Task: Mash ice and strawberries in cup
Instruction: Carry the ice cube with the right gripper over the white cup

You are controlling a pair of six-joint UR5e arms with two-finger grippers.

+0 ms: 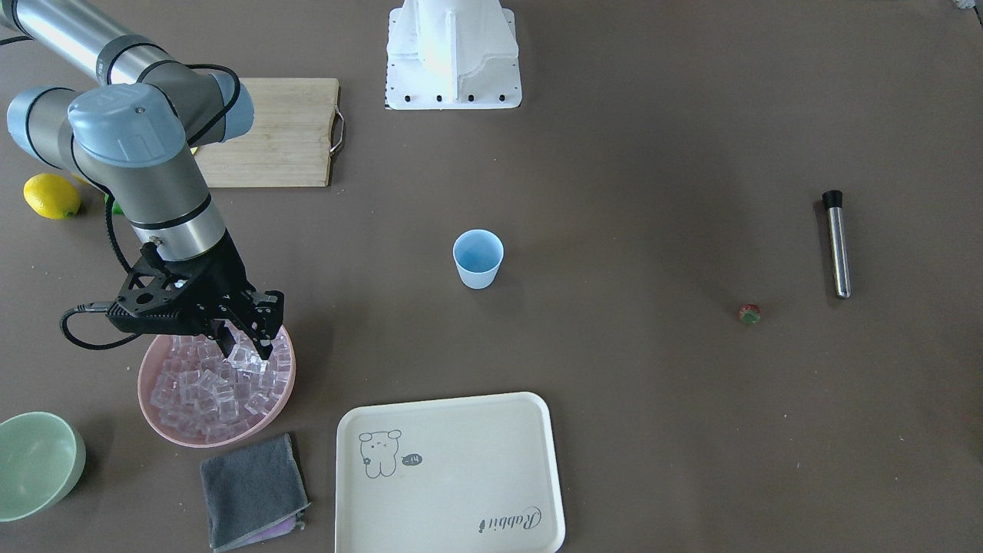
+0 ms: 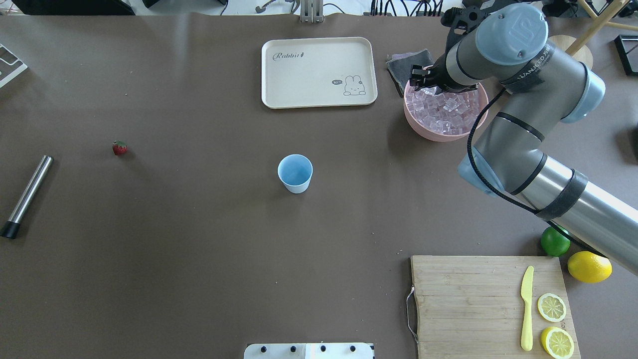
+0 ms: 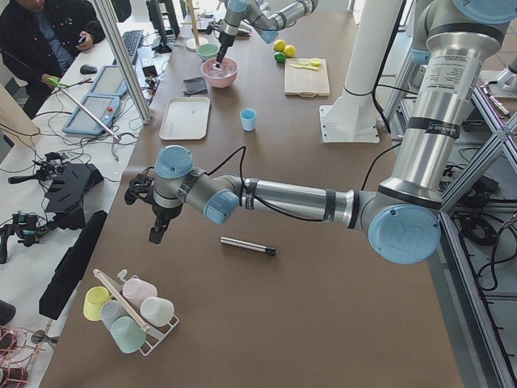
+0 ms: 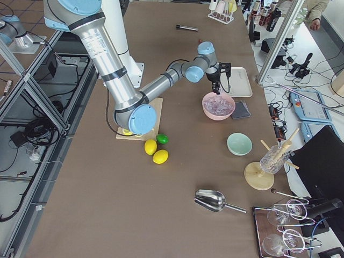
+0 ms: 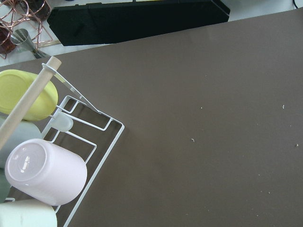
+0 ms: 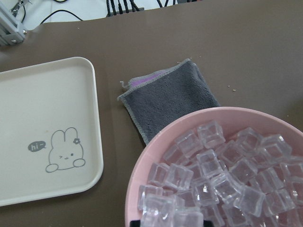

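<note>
In the front view you have the right arm's fingers (image 1: pixel 265 342) at the lower left of the frame. They point down into the pink bowl (image 1: pixel 165 426), with their tips above the ice (image 1: pixel 207 384). They stand apart with ice held between them, lifted clear of the heap. The right wrist view shows you the same heap filling the bowl, with the fingers all but out of frame at the bottom edge.

Your cup (image 1: pixel 478 259) stands upright near the middle of the frame, alone on the table (image 1: pixel 653 422) and well apart from the bowl. I see nothing in the part of its inside that shows. The strawberry (image 1: pixel 749 313) lies on the table at the right of the frame, near the lower end of a steel bar with a black tip (image 1: pixel 837 244), but not touching it.

A cream tray (image 1: pixel 476 445) sits at bottom centre, with a gray cloth (image 1: pixel 249 491) just left of it, below the bowl. A green bowl (image 1: pixel 38 465) is in the bottom left corner.

The left arm's fingers (image 3: pixel 153 234) show only in the left side view, at centre left. They hang over the table, above a wire rack of cups (image 3: pixel 129 311). They are wide open.
</note>
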